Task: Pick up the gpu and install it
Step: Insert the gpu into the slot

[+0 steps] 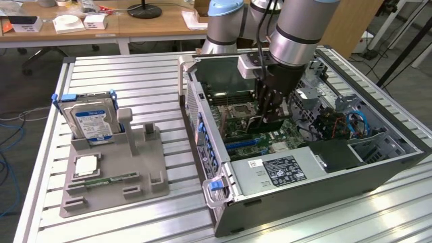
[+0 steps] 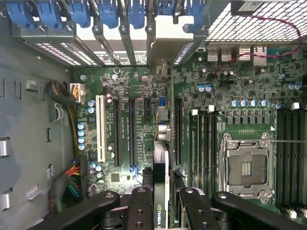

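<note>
— Black fingers (image 2: 192, 211) of the gripper (image 2: 165, 211) pinch the gpu (image 2: 161, 191) edge-on between them; in the wrist view the thin card stands upright in the grip, its green-marked edge facing the camera.

— And where is that in the scene?

— Inside the open computer case (image 1: 378, 167), which lies on its side on the slatted metal table (image 1: 135, 76) at the exterior view's right. The arm (image 1: 304, 30) reaches straight down into it, and the card (image 1: 251, 123) hangs just above the green motherboard (image 1: 270, 136), over the row of long expansion slots (image 2: 132, 129).

— Is it seated?

— I cannot tell whether its lower edge touches a slot. It lines up near the slots beside the white one (image 2: 100, 127), with the processor socket (image 2: 245, 167) to one side.

— Anything else on the table?

— At the exterior view's left a grey parts holder (image 1: 115, 172) carries a hard drive (image 1: 91, 121) with a blue-white label standing upright, and a small green memory stick (image 1: 111, 179) lying flat nearer the camera.
</note>
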`<state>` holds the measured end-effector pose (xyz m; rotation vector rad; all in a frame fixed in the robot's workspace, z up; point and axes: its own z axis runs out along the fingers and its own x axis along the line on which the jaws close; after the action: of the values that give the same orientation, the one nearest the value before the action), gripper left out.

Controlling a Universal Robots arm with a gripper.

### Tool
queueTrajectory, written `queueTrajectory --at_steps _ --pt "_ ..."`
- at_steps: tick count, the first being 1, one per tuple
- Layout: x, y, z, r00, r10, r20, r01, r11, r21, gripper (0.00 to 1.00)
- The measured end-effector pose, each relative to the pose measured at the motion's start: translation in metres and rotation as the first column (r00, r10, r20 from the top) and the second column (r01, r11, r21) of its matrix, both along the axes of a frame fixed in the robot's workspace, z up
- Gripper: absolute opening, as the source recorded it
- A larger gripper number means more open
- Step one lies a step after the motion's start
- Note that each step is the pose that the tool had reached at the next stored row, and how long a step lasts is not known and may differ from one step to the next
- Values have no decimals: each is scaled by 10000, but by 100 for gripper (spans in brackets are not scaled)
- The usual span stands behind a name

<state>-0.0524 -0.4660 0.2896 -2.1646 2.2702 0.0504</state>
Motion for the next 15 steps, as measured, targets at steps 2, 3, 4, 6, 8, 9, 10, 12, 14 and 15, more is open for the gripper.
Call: queueTrajectory --at_steps 2,3,4,6,8,9,10,12,14,15 --pt "0 0 1 10000 0 -1 0 10000 -2 26" --pt "0 0 1 10000 0 -1 0 10000 -2 26" --pt "0 0 0 10000 0 -1 0 10000 -2 26" --pt "0 0 0 10000 0 -1 0 10000 -2 26" --pt "0 0 0 10000 -1 0 1 10000 -1 26" --pt "0 0 0 10000 0 -1 0 10000 -2 26" --pt "0 0 0 10000 0 -1 0 10000 -2 26" --pt "0 0 0 10000 0 -1 0 10000 -2 26" --pt "0 0 0 10000 0 0 0 10000 -1 26" --pt "0 0 0 10000 0 -1 0 10000 -1 26"
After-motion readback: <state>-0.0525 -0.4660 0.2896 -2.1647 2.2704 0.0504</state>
